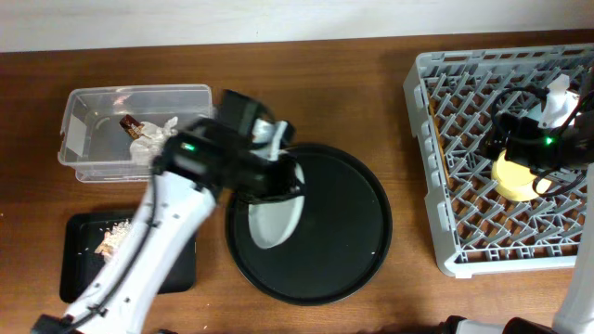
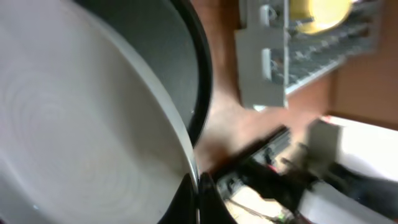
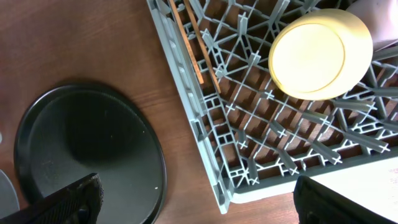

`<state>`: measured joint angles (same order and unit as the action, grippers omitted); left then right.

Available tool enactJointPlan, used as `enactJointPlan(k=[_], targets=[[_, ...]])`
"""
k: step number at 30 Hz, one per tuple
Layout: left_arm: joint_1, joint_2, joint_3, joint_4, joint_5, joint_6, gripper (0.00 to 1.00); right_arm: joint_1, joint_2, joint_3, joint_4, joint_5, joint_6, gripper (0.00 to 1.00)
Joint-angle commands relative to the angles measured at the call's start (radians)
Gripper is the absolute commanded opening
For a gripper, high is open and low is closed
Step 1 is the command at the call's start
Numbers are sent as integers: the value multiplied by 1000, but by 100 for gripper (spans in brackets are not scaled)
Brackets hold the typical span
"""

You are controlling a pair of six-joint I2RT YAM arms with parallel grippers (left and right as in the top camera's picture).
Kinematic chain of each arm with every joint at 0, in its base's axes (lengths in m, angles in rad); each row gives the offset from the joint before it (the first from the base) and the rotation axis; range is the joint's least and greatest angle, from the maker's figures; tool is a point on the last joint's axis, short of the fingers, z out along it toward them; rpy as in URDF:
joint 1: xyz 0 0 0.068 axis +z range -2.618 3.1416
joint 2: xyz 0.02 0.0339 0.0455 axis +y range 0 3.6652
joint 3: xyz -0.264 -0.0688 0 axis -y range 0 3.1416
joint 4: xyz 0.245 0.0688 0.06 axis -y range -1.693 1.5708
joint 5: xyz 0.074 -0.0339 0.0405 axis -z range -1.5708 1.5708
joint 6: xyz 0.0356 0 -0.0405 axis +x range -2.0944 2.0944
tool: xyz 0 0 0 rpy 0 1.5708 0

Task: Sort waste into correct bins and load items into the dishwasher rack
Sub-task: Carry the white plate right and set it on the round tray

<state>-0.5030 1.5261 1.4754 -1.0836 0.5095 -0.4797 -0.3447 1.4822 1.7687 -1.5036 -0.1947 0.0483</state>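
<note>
My left gripper [image 2: 198,200] is shut on the rim of the pale grey-green plate [image 2: 74,124]. It holds the plate [image 1: 277,221] tilted over the left side of the round black tray [image 1: 343,223]. My right gripper [image 3: 205,205] is open and empty above the grey dishwasher rack [image 3: 205,137]. The yellow bowl [image 3: 317,53] sits upside down in the rack [image 1: 436,213], and the chopsticks [image 3: 194,43] lie along its left side. The clear tub [image 1: 83,139] holds the crumpled paper and wrapper [image 1: 144,134]. The black rectangular tray [image 1: 172,264] holds the food scraps [image 1: 113,239]. I cannot make out the cups.
The round black tray [image 3: 87,155] lies between the bins and the rack, with bare wooden table [image 1: 408,288] between it and the rack. My left arm [image 1: 148,250] stretches over the black rectangular tray. The right arm [image 1: 557,139] hides part of the rack.
</note>
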Motion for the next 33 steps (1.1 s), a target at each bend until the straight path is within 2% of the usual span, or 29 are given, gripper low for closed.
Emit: enactJointPlan(k=[1, 6, 11, 23, 33], targets=[[-159, -6, -2, 77, -322, -116, 1, -5, 2, -1, 0, 13, -2, 98], [-343, 40, -2, 172, -511, -115, 1, -5, 2, -1, 0, 13, -2, 99], [-418, 146, -2, 199, -623, -115, 1, -5, 2, -1, 0, 13, -2, 99], [-420, 341, -2, 228, -564, -115, 1, -5, 2, -1, 0, 13, -2, 98], [-467, 376, -2, 244, -531, -116, 1, -5, 2, -1, 0, 13, -2, 99]])
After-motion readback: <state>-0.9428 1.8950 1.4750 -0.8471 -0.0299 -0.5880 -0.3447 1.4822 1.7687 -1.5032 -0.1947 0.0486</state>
